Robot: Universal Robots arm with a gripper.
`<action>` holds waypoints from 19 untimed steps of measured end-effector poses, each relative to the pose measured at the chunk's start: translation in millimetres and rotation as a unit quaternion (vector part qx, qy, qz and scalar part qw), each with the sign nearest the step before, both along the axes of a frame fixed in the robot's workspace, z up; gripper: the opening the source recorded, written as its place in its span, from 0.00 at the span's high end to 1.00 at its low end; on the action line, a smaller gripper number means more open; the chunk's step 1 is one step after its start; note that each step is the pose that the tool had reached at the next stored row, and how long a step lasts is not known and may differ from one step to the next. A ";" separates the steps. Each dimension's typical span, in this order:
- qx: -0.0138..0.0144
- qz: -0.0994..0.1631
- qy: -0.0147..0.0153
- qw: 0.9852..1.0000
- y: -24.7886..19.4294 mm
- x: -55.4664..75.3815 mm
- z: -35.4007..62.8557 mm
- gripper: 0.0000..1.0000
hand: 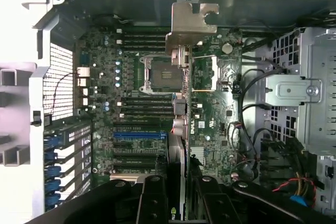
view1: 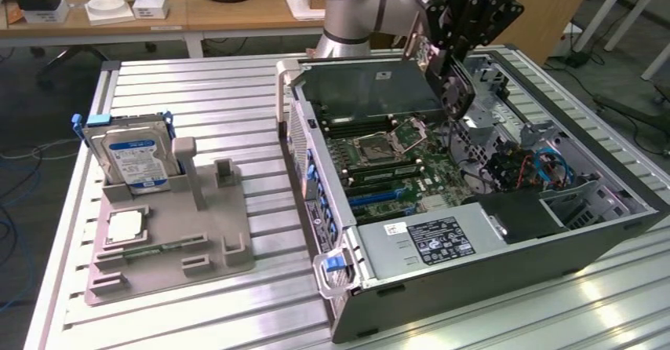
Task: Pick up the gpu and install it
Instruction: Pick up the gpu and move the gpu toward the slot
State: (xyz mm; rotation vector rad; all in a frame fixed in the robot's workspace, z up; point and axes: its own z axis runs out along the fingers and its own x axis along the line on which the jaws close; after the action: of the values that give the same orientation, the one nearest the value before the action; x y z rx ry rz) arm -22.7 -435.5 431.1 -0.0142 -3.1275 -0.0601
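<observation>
On the exterior view's left, near, a grey holder [view1: 209, 248] keeps spare parts in fixed pockets, likely so each sits at a known spot for grasping: one processor chip [view1: 125, 226], one memory stick [view1: 157, 249] lying flat, and one hard drive [view1: 131, 158] standing upright at its far end. To the right, one PC case [view1: 471, 287] lies on its side with the panel off, so the single motherboard [view1: 398, 162] faces up. Above the board's far part, the gripper [view1: 450, 63] is partly closed on the one gpu [view1: 456, 95], clamping its top edge. The card hangs upright and edge-down, apparently so its connector can drop into a slot. One arm [view1: 351, 12] rises behind the case.
</observation>
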 end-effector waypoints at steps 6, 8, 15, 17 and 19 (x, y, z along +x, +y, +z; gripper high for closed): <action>0.000 0.000 0.000 1.000 0.0 12.8 -0.3 0.74; 0.000 0.000 0.000 1.000 0.0 16.0 -0.3 0.74; 0.000 0.000 0.000 1.000 0.0 16.3 -0.3 0.74; 0.000 0.000 0.000 1.000 0.0 16.3 -0.3 0.74; 0.000 0.000 0.000 1.000 0.0 16.3 -0.3 0.74</action>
State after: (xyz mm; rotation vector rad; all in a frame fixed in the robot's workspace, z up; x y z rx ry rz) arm -6.4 -435.5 430.7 -0.0143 -3.1268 -0.0603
